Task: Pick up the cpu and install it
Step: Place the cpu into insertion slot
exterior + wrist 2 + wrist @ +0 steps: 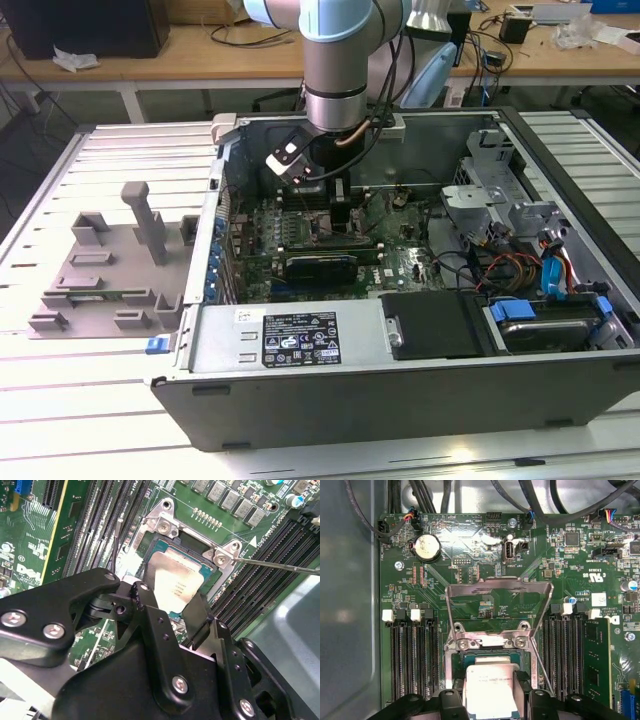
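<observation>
Pinches the cpu (490, 687) by two opposite edges in the gripper (490, 702), deep inside the open computer case (400, 400). Holds it right over the socket (162, 542), directly beneath the fingers (451, 702), seemingly a little tilted and not yet seated; contact at one edge impossible to judge. Just beyond the fingertips, load plate (497, 587) swung up; thin lever (280, 566) off to one side of the gripper.

Likely to go wrong from here: lowering at a tilt or slightly off square, so bending the socket's contacts or leaving the chip perched on the frame. Could also slip in the pinch, given the smooth metal lid and thin edges. Risks catching a finger on the frame's screwed corners, or on the memory slots (415, 655) flanking the gripper on either side.

As for writing: faint dark print on the cpu's lid, white lettering scattered across the green board (470, 545) around the gripper, a black label (300, 342) with pale print on the case wall, well away from the gripper. None read off here.
</observation>
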Controlling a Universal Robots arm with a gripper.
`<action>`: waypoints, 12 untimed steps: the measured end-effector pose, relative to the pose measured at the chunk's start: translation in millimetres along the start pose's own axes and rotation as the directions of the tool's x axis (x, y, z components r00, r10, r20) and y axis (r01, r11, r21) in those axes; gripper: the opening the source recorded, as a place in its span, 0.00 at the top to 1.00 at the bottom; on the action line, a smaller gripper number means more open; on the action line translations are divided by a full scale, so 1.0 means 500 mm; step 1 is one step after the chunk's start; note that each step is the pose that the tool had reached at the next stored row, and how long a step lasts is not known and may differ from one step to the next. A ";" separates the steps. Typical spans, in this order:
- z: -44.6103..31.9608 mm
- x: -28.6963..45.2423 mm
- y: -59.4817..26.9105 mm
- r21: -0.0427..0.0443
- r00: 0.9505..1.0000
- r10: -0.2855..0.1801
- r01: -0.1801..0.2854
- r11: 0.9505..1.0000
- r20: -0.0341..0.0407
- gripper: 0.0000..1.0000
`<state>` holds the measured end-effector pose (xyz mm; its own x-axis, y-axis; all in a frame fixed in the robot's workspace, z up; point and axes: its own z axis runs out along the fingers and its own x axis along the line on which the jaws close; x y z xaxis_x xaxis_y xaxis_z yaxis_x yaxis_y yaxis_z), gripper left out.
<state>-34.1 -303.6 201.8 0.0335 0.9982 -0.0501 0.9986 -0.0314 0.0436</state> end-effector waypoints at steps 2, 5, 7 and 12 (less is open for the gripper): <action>0.000 0.000 0.000 0.000 1.000 0.000 0.000 1.000 0.000 0.52; 0.000 0.000 0.000 0.000 1.000 0.000 0.000 1.000 0.000 0.52; 0.000 -0.001 0.000 0.000 1.000 0.000 0.000 1.000 0.000 0.52; 0.000 -0.001 0.000 0.000 1.000 0.000 0.000 1.000 0.001 0.52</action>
<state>-34.1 -304.0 202.0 0.0335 0.9981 -0.0515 0.9986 -0.0313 0.0438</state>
